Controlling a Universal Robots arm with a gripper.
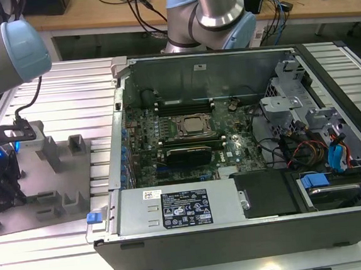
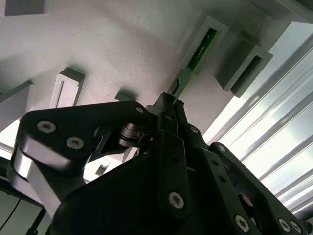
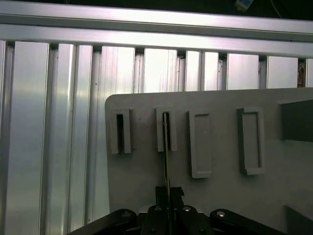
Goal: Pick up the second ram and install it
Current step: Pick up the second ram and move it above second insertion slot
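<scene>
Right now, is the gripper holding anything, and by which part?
The gripper pinches the ram by one end; the other end sits in a holder slot.

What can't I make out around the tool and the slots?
Second wrist view: the tool covers the near end of the second ram.
First wrist view: the ram is edge-on, so its chips are hidden.
Exterior view: the memory slots are too small to tell whether any is filled.

Open computer case (image 1: 193,64) on ribbed table (image 1: 70,100)
We saw a grey slotted plate (image 1: 64,178) beside it, at the exterior view's left.
</scene>
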